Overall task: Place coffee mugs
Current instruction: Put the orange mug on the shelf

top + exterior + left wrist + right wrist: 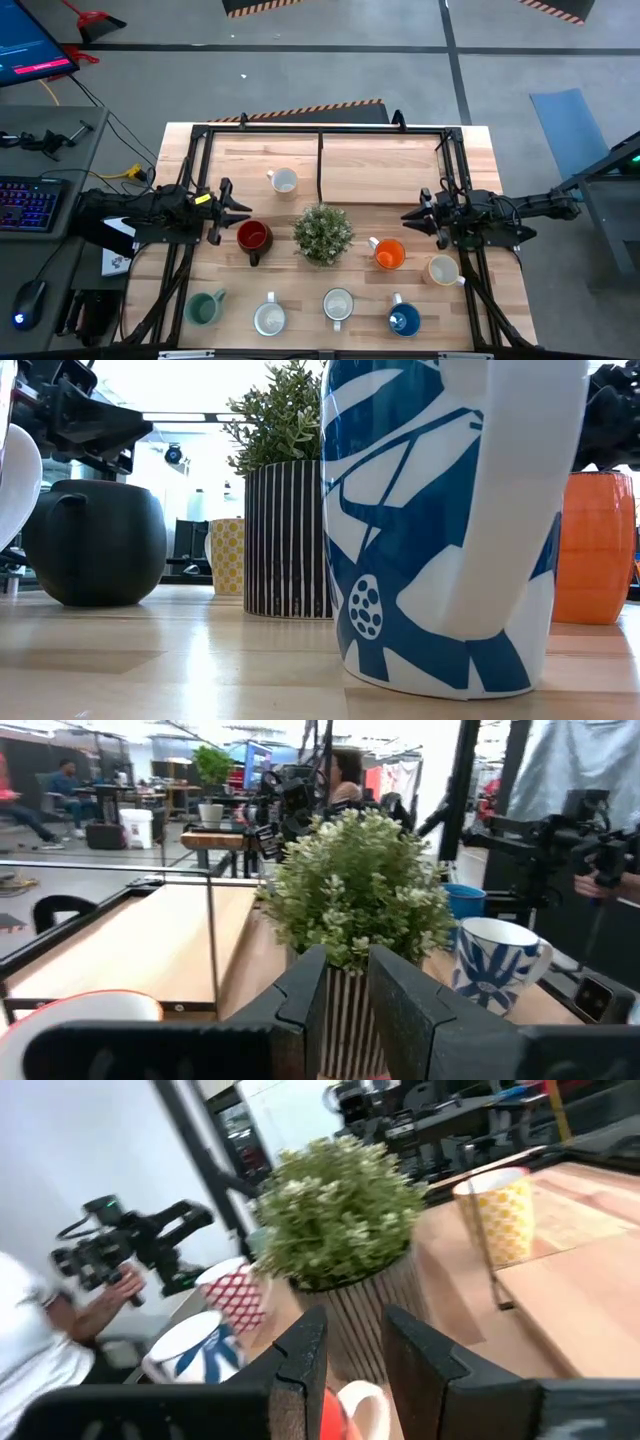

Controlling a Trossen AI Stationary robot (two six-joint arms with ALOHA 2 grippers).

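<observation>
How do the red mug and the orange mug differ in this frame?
The red mug stands on the left of the potted plant, by the left gripper; the orange mug stands on the plant's right, by the right gripper. The red mug's handle points toward the table's near edge; the orange mug's points toward the plant. Both stand upright, ungripped.

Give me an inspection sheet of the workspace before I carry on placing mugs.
Surface: wooden table, bare at the far end.
Job's things: eight mugs seen from above; red mug and orange mug flank the plant; four along the near edge, including the blue mug.
Clutter: potted plant at centre.
Grippers: left end effector and right end effector slightly parted, holding nothing.
Cables: yellow cable off the table's left.
Surroundings: keyboard, mouse, people beyond.
</observation>
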